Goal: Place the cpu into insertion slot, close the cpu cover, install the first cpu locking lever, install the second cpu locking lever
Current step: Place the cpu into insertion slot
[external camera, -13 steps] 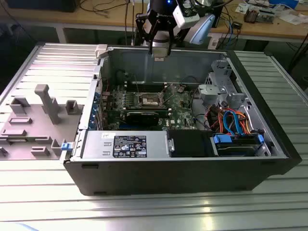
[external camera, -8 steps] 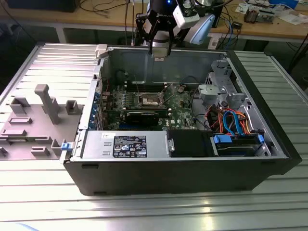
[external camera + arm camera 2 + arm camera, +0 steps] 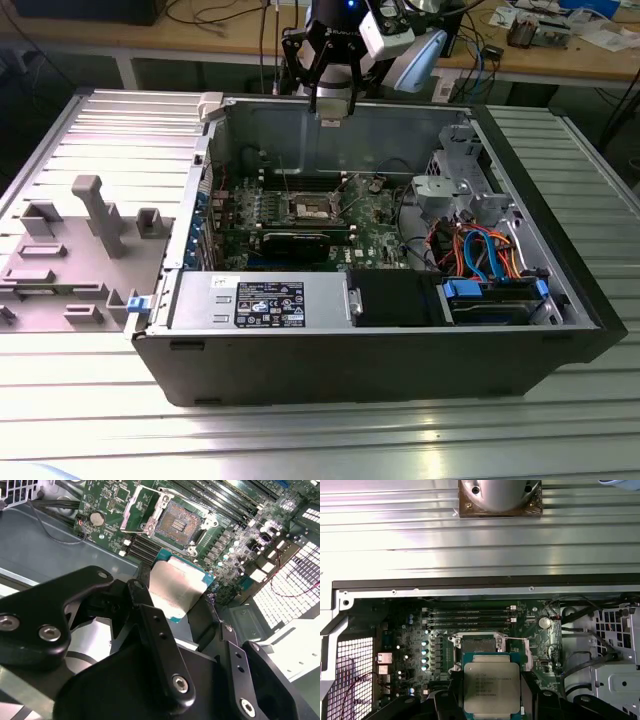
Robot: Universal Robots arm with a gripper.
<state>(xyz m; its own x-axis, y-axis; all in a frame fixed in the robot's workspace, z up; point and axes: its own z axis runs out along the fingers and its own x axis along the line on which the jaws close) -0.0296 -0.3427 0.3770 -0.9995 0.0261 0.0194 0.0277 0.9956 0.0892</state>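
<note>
My gripper [image 3: 333,103] hangs above the open computer case's far wall, shut on the cpu [image 3: 177,587], a flat square chip with a silver-grey top. In both wrist views the black fingers [image 3: 454,692] press on two opposite edges of the cpu [image 3: 491,687]. Well below it, on the green motherboard, lies the insertion slot [image 3: 178,526] [image 3: 477,642] [image 3: 308,208], a dark square pin field that is bare. The cpu cover [image 3: 145,528], a silver frame with a window, stands raised at one edge of the slot.
The case's far wall [image 3: 300,120] runs just under the gripper. A power supply [image 3: 265,300] and a drive bay with blue and orange cables [image 3: 490,262] fill the case's near side. A coin battery [image 3: 96,517] sits near the slot. A grey fixture block [image 3: 70,240] lies outside, at the exterior view's left.
</note>
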